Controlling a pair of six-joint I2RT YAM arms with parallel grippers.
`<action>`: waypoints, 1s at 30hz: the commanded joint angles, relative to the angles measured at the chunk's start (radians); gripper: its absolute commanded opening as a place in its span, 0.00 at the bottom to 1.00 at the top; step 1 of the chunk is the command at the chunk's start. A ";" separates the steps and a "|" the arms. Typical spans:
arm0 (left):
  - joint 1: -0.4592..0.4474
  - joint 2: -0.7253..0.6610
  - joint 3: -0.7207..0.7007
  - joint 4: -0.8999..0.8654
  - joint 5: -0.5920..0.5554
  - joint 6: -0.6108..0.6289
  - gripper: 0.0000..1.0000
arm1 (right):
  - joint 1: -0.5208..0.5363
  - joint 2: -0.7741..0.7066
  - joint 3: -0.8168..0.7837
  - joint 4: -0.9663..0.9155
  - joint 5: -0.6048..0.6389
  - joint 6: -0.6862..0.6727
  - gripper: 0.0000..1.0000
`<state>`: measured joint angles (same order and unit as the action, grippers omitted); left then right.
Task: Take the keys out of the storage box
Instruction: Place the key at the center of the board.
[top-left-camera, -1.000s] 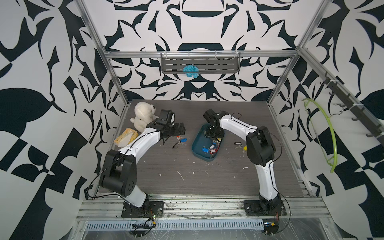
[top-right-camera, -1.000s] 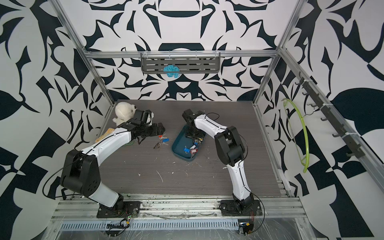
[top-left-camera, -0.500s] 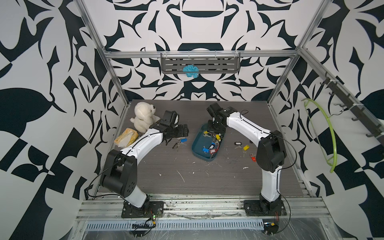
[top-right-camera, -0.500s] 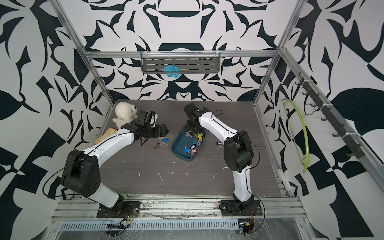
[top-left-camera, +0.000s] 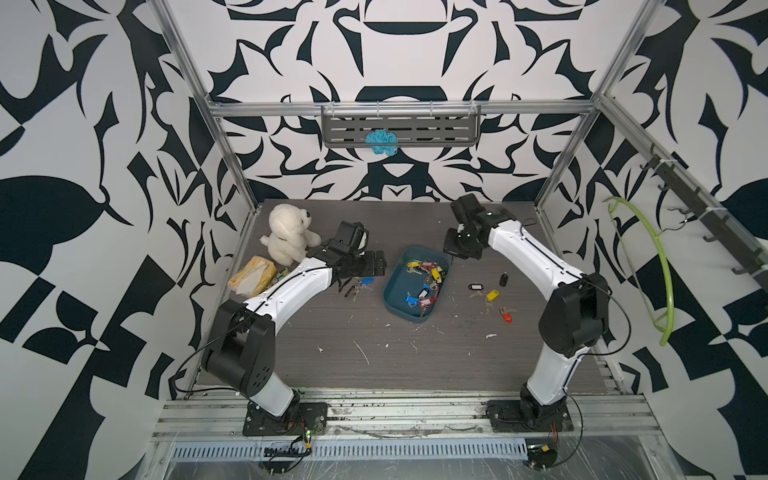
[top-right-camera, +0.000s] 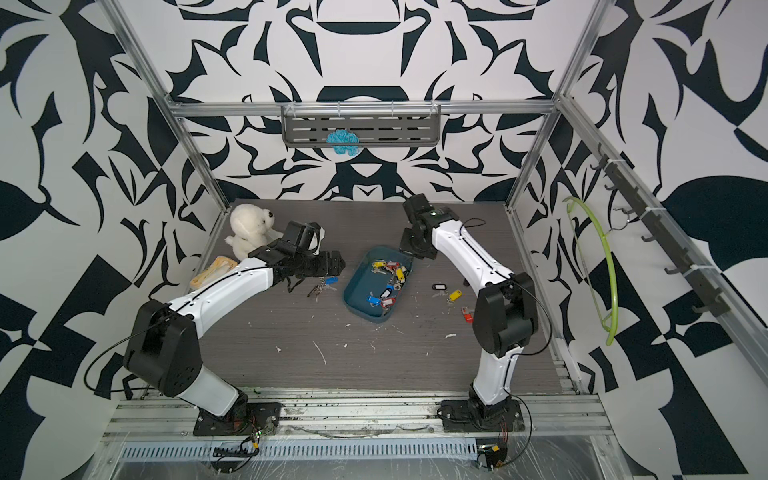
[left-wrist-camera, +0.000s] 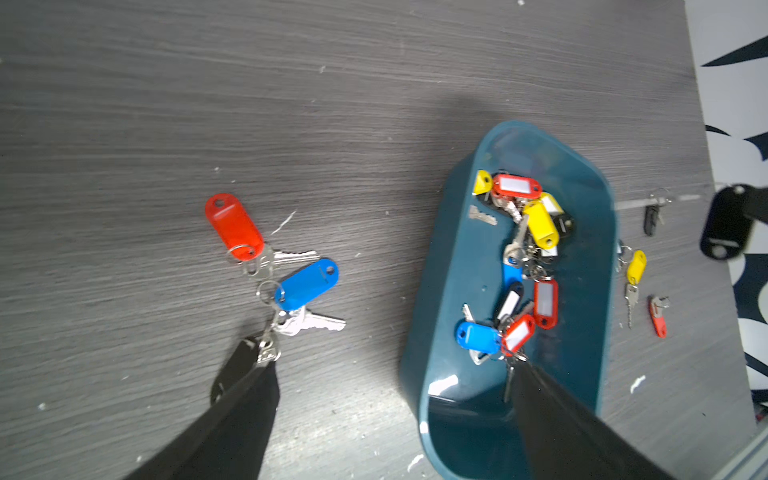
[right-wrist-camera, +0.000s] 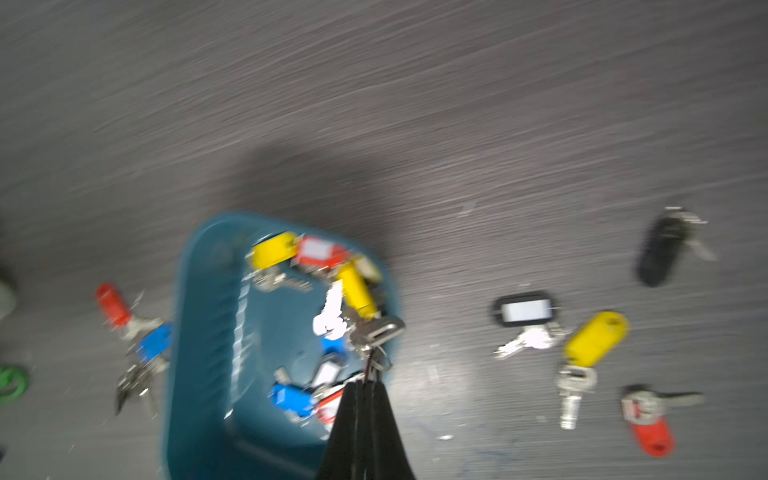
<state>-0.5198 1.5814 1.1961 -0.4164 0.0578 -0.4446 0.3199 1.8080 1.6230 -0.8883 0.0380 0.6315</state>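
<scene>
Left wrist view looks down between the spread fingers (left-wrist-camera: 232, 415) of the left claw (left-wrist-camera: 384, 359), which gapes wide and grips nothing. One finger hangs over a loose bunch (left-wrist-camera: 291, 286) with red and blue tags lying on the counter (left-wrist-camera: 124, 124), though whether it touches the bunch's clasp I cannot tell; the other finger covers one end of the storage box (left-wrist-camera: 440, 299). Most of the keys (left-wrist-camera: 523, 257) lie heaped inside that box, their red, yellow, blue and black tags tangled. In both top views the box sits near the frame's centre, and the right claw (top-left-camera: 457, 249) hovers over its upper right corner, hiding that corner. The right wrist view is smeared, yet it shows this claw pinched shut with a silver key (right-wrist-camera: 380, 330) on a ring hanging at its tips. Right of the box, four tagged keys lie apart on the counter: a white-labelled black tag (top-left-camera: 475, 286), a yellow tag (top-left-camera: 491, 296), a red tag (top-left-camera: 506, 318) and a dark fob (top-left-camera: 503, 278). In a top view the right arm's elbow (top-right-camera: 505, 316) half covers the red one. At the counter's upper left stand a white plush toy (top-left-camera: 286, 235) and a yellow packet (top-left-camera: 253, 276), partly behind the left arm (top-left-camera: 291, 291). A blurred black tag (left-wrist-camera: 725, 224) is cut by the picture's edge, and a green loop (right-wrist-camera: 12, 382) likewise.
</scene>
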 joint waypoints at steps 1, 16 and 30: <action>-0.023 -0.004 0.036 -0.038 -0.020 0.007 0.96 | -0.072 -0.028 -0.039 0.008 0.001 -0.055 0.00; -0.122 0.076 0.143 -0.081 -0.038 0.007 0.92 | -0.253 0.194 -0.050 0.114 -0.053 -0.108 0.00; -0.169 0.181 0.217 -0.105 -0.046 0.044 0.86 | -0.266 0.080 -0.127 0.126 -0.017 -0.117 0.57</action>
<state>-0.6861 1.7382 1.3724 -0.4961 0.0219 -0.4297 0.0555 1.9884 1.5047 -0.7475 -0.0055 0.5228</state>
